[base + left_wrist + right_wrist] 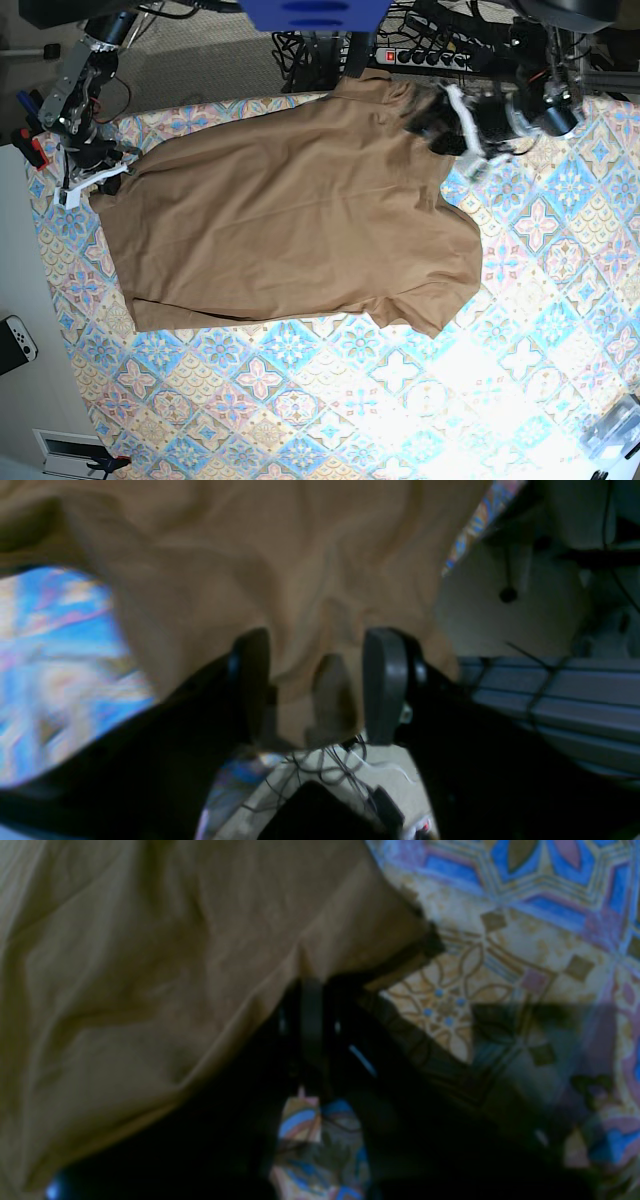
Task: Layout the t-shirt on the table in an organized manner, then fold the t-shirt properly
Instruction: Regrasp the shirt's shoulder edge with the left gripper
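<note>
The tan-brown t-shirt (290, 210) lies spread mostly flat on the patterned table (400, 400), one sleeve pointing to the front right. My left gripper (440, 125) is at the shirt's far right edge by the table's back edge. In the left wrist view its fingers (385, 680) stand apart, open, with a loose fold of t-shirt (300, 555) hanging between them and table (50, 655) beside it. My right gripper (100, 180) is at the shirt's left corner. In the right wrist view the right gripper (312, 990) is shut on the t-shirt (150, 965) edge, well above the table (525, 915).
A power strip with cables (430, 55) lies on the floor beyond the table's back edge. A white controller (15, 340) sits off the table's left side. A clear plastic object (615, 430) is at the front right corner. A metal rail (550, 690) runs beside the left gripper.
</note>
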{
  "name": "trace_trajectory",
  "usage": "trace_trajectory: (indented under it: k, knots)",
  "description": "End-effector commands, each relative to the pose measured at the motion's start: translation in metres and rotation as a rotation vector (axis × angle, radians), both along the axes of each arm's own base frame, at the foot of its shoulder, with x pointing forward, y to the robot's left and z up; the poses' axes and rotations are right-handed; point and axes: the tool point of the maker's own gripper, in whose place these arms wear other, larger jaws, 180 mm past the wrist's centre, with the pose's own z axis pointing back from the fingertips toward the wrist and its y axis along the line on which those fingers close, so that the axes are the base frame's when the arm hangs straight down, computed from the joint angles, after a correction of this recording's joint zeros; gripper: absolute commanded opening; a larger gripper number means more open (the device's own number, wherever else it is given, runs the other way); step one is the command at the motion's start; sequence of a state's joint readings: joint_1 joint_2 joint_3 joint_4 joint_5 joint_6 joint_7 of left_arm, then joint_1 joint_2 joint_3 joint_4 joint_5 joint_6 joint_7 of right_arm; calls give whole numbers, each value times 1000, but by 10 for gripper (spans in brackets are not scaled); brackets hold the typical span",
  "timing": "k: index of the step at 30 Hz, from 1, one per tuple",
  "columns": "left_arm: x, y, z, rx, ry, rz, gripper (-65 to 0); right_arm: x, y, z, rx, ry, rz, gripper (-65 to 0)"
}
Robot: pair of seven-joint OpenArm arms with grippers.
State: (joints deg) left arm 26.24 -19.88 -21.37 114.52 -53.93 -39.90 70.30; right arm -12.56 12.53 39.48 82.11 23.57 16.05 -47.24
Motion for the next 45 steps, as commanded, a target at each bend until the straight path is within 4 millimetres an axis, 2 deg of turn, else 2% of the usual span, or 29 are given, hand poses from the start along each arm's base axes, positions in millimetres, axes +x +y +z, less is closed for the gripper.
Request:
trace_trajectory:
  k: [1, 4, 6, 9, 12, 15, 17, 21, 26, 28, 31, 34, 39, 45]
  knots:
    - [-4, 12, 1, 9, 4, 30, -390, -1, -5, 2, -18, 18, 6, -650]
    - [-9, 48, 0, 64, 17, 136, -396, -1, -5, 2, -19, 17, 7, -650]
    - [-16, 64, -6, 72, 41, 211, -393, -1, -5, 3, -21, 16, 8, -650]
    - [-27, 74, -25, 79, 109, 271, -392, -1, -5, 3, -21, 16, 8, -650]
    - [-32, 59, -44, 75, 164, 239, -392, -1, -5, 3, -21, 16, 8, -650]
    - [-34, 34, -59, 38, 214, 182, -392, -2, -3, 2, -20, 18, 12, -650]
    - [-36, 22, -69, 13, 244, 171, -392, 1, 5, 0, -15, 24, 39, -650]
    - [-29, 13, -78, 5, 255, 187, -395, 6, 19, -4, -6, 29, 80, -650]
    - [-26, 5, -79, -11, 252, 191, -403, 7, 20, -4, -7, 30, 84, -650]
    - [-23, 3, -79, -17, 246, 193, -462, 7, 20, -4, -7, 30, 84, -650]
    - [-22, -4, -78, -39, 245, 201, -650, 6, 20, -4, -6, 31, 84, -650]
    - [-23, -4, -79, -38, 251, 201, -650, 7, 20, -4, -6, 29, 84, -650]
    - [-27, 7, -81, 1, 259, 215, -650, 6, 19, -4, -6, 30, 80, -650]
    - [-20, 66, -73, 54, 217, 403, -650, 5, 18, -5, -5, 33, 75, -650]
